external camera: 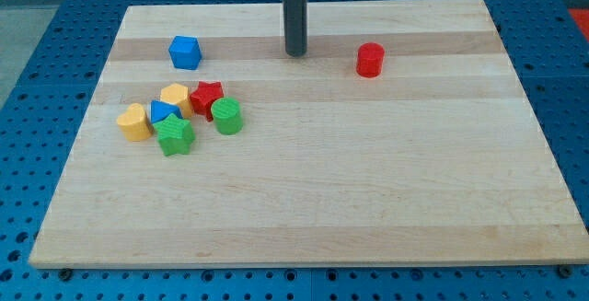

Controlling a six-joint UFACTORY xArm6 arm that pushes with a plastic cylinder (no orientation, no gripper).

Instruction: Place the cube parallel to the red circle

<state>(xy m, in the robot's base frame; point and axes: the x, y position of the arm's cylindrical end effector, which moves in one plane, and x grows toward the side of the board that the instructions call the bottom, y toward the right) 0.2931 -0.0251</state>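
The dark rod hung straight down from the view's top, upright and untilted, its mount cropped by the frame's edge. My tip (295, 54) rested on the far part of the wooden board (368, 200), roughly midway between the two task pieces and touching neither. The arm carried no claw at all, only the bare rod, so it held nothing.

The blue cube (185, 52) sat to the left of the tip, near the board's far-left corner and well apart from the rod. The red cylinder (370, 60) stood upright to the right of the tip, somewhat closer to it than the cube was. Cube, tip and cylinder lay along nearly the same far strip of the board.

Nearer and to the left, a cluster of six pieces crowded together: a red star (207, 96), a green cylinder (227, 116), a green star (174, 134), a yellow block (175, 96), a second yellow block (134, 122) and a small blue block (164, 112) wedged among them, its shape hard to make out. The cube stood clear of this cluster, just beyond it.
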